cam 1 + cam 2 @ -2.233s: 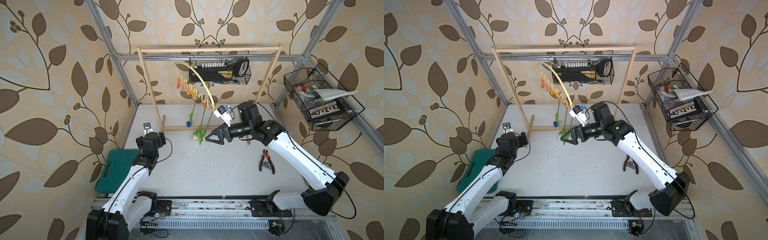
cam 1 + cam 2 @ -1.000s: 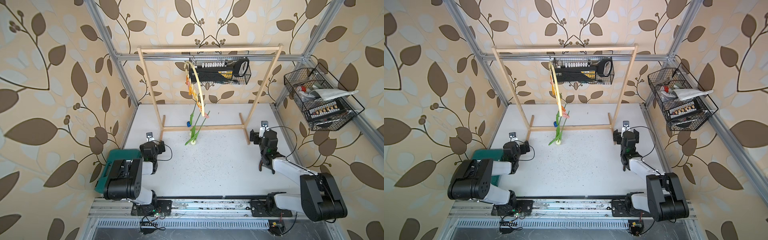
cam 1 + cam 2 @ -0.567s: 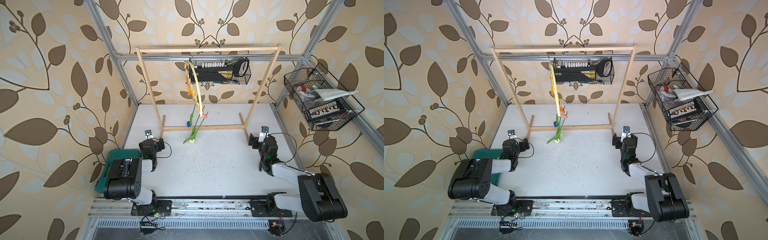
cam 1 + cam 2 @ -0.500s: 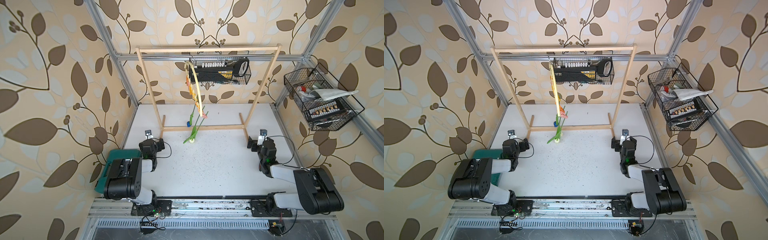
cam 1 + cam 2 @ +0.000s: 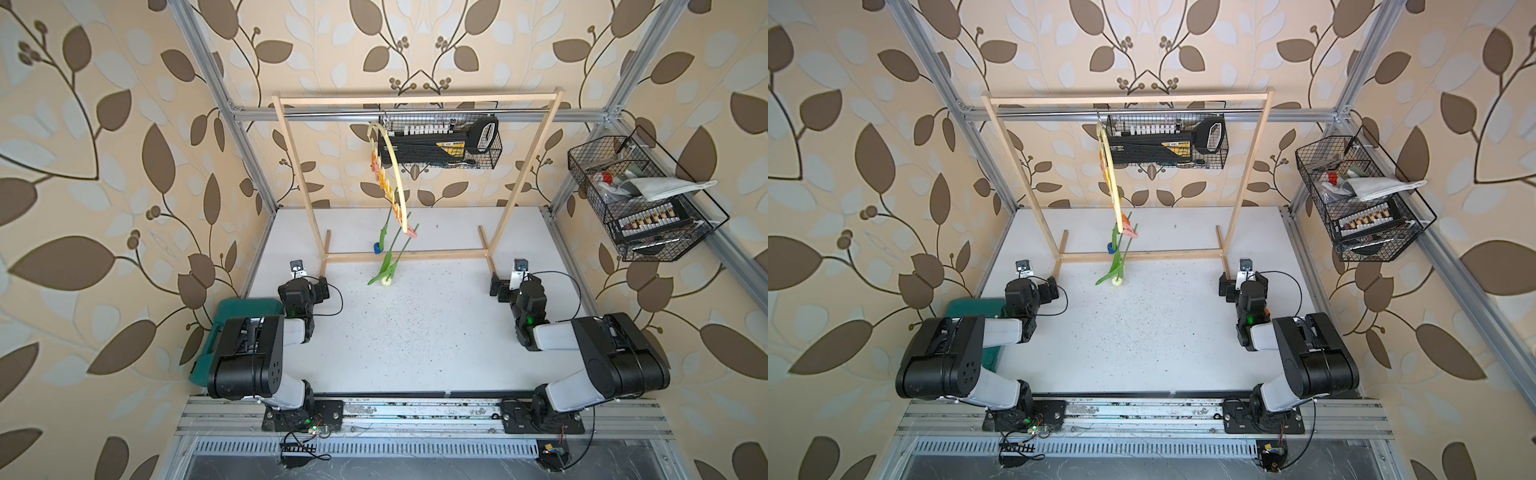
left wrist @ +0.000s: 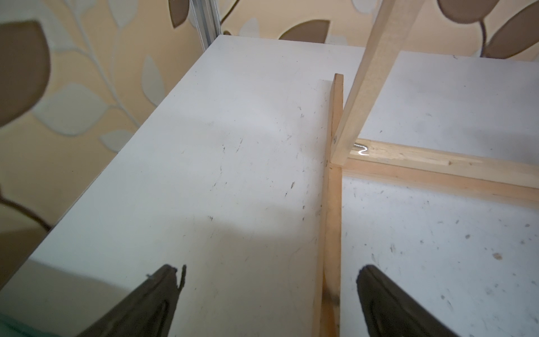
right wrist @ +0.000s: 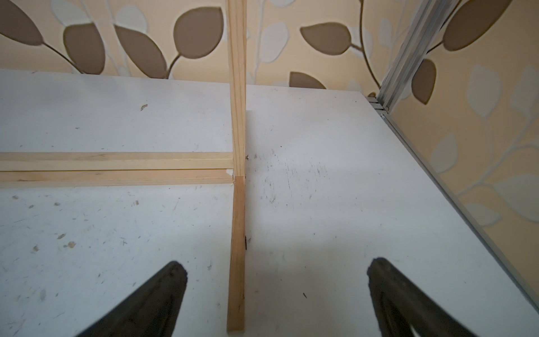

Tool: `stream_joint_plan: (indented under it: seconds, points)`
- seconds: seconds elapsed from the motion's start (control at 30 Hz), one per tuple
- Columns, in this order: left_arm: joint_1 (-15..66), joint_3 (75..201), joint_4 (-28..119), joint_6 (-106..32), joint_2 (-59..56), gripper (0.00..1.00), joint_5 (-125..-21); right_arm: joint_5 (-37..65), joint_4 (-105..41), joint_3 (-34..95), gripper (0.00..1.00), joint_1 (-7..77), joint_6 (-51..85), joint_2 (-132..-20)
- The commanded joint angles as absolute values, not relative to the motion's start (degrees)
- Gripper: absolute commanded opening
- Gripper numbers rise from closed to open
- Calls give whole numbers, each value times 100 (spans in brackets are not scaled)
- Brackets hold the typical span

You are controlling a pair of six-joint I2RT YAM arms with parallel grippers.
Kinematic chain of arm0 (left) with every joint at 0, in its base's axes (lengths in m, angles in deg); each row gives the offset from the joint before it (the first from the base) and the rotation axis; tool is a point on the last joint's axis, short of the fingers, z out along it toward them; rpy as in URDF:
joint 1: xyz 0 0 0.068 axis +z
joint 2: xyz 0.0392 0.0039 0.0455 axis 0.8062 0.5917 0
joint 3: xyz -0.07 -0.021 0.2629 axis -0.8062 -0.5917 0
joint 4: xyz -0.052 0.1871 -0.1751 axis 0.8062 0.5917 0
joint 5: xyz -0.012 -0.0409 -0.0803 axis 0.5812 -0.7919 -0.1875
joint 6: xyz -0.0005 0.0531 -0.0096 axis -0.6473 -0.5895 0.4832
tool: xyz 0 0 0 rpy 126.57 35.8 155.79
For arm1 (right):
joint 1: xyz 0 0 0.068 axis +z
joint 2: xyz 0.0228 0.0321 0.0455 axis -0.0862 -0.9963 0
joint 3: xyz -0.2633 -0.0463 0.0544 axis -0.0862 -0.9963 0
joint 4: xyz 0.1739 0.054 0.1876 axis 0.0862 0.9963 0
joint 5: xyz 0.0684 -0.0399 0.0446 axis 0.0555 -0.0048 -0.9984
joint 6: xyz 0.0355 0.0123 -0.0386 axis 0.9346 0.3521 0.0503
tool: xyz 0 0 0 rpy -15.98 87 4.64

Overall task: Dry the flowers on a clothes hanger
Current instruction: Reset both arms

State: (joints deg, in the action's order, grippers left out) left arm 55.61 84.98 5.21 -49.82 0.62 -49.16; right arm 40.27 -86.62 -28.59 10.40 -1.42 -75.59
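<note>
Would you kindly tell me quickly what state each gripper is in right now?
Left gripper: open, holding nothing.
Right gripper: open, holding nothing.

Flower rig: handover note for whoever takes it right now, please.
Left gripper: open, empty, low by the rack foot on its side.
Right gripper: open, empty, by the other rack foot.
Hanger: hanging inside the rack, nearly edge-on in both top views.
Flowers: hanging heads down from the hanger's lower clips. A blue head and one cream head show; I can't make out the third.
Done: flowers look clipped up, nothing held.
Left: probably nothing; confirm every stem is clipped.
</note>
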Motion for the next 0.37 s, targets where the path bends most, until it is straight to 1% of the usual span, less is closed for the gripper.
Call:
stream_joint_plan:
  seconds: [0.0, 0.33]
  points:
    - [5574, 8613, 444, -4969, 73, 99, -5025, 4014, -8673, -2789, 99, 1031, -126, -7572]
    - [5574, 8613, 452, -4963, 74, 99, -5034, 4025, -8716, -2815, 99, 1030, -126, -7563]
